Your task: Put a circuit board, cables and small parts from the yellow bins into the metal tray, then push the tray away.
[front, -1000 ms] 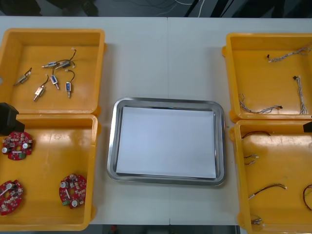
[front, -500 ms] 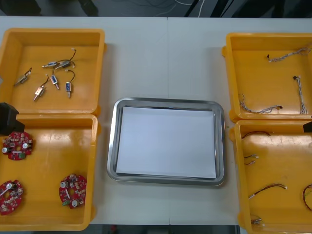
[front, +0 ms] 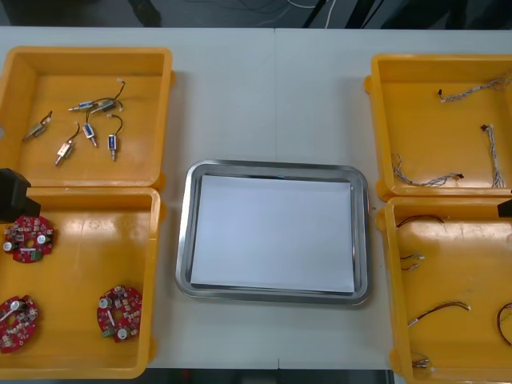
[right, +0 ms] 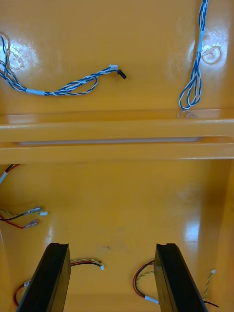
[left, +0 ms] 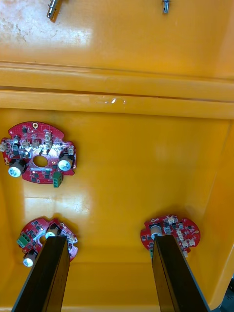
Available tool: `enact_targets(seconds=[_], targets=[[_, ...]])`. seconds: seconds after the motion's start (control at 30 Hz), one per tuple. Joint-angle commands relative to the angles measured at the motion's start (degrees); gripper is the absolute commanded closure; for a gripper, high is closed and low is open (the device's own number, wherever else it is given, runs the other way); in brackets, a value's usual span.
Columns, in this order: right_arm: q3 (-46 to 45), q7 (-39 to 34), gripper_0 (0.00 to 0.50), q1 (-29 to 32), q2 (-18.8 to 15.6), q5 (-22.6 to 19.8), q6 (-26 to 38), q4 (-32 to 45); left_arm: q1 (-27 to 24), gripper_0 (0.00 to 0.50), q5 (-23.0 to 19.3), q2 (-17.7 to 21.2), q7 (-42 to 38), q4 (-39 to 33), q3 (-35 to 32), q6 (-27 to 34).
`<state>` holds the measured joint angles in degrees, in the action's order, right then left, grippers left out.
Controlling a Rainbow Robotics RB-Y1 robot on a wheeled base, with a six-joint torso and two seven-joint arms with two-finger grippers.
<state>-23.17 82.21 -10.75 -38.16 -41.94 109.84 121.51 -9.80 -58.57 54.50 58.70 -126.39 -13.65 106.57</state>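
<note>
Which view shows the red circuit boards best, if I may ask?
The left wrist view: the open left tool hangs above the three circuit boards, components plain. The front view shows them smaller; the right tool's wrist view faces cables.

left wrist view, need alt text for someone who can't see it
The left gripper, open and holding nothing, hangs over a yellow bin with three round red circuit boards, two beside its fingers and one farther off. Two small metal parts lie in the next bin beyond the wall.
</note>
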Motion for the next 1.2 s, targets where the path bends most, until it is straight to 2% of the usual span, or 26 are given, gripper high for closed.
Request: enact_targets(seconds=[0.03, 1.2], targets=[[-1.8, -1.3, 0.000, 0.8, -2.0, -0.4, 0.2, 0.5, 0.8, 0.000, 0.5, 2.5, 5.2, -1.5, -1.7, -0.5], [-1.8, -1.3, 0.000, 0.8, -2.0, -0.4, 0.2, 0.5, 0.8, 0.000, 0.5, 2.5, 5.2, -1.5, -1.7, -0.5]])
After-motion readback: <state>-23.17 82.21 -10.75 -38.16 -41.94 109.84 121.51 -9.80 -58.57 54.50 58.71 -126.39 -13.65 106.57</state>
